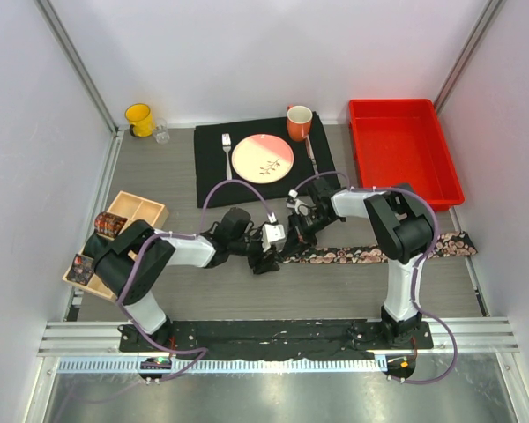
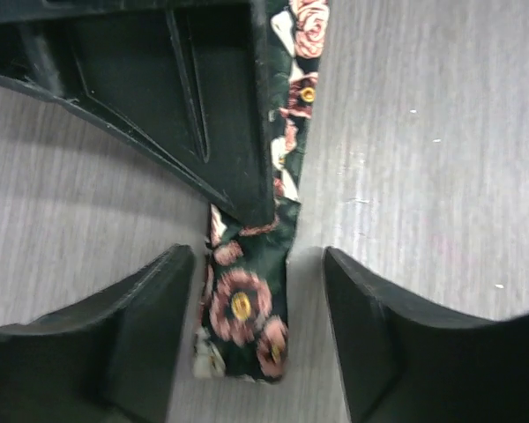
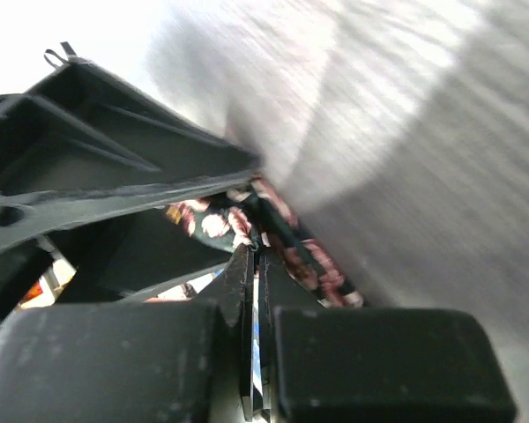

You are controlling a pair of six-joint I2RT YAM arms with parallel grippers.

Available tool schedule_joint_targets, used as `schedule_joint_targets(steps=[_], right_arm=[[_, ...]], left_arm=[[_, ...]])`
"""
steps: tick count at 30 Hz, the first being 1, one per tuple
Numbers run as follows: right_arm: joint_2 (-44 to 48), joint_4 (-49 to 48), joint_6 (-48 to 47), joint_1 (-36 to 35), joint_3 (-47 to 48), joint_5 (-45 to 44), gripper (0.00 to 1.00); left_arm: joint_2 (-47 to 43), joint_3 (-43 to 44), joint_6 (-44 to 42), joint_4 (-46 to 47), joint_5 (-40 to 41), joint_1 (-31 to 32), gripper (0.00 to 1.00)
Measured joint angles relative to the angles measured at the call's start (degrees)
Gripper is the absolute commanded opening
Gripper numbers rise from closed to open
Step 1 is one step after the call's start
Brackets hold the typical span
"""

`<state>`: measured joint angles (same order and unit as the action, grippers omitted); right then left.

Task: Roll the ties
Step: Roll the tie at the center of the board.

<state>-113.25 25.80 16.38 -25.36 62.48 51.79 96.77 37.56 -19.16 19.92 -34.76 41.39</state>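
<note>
A black tie with pink flowers (image 1: 379, 253) lies flat across the table as a long strip running right. Its narrow end (image 2: 245, 308) sticks up off the table between the fingers of my left gripper (image 2: 260, 330). That gripper is open and neither finger touches the cloth. My right gripper (image 3: 256, 254) is shut, its tips pinching the tie (image 3: 213, 220) just beyond that end. From above, both grippers meet at the strip's left end, the left gripper (image 1: 266, 256) beside the right gripper (image 1: 301, 227). Two rolled ties (image 1: 108, 225) sit in the wooden tray (image 1: 145, 210).
A black placemat (image 1: 213, 167) behind the grippers carries a plate (image 1: 263, 158), fork, knife and orange mug (image 1: 299, 122). A red bin (image 1: 402, 150) stands at the back right. A yellow mug (image 1: 139, 118) and a small glass stand at the back left.
</note>
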Motion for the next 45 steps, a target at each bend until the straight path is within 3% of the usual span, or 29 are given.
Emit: schedule_joint_targets(steps=[8, 19, 25, 34, 45], right_arm=[[-2.75, 1.14, -2.23, 0.66, 0.00, 1.53, 0.01], [-4.11, 1.49, -3.15, 1.49, 0.39, 3.45, 0.01], [-5.16, 2.56, -3.80, 1.60, 1.31, 4.52, 0.01], [-5.90, 4.04, -5.38, 1.60, 2.38, 4.92, 0.01], [-6.16, 4.76, -5.97, 1.60, 2.91, 4.90, 0.01]], left_arm=[[-2.10, -6.38, 4.74, 8.57, -1.38, -0.90, 0.73], [-7.76, -8.48, 6.97, 4.98, -1.51, -2.93, 0.51], [-8.96, -9.18, 6.88, 4.76, -1.29, -2.93, 0.46], [-6.21, -7.45, 7.28, 5.35, -0.46, -2.29, 0.37], [-1.99, -2.05, 9.99, 8.11, 0.24, 1.05, 0.34]])
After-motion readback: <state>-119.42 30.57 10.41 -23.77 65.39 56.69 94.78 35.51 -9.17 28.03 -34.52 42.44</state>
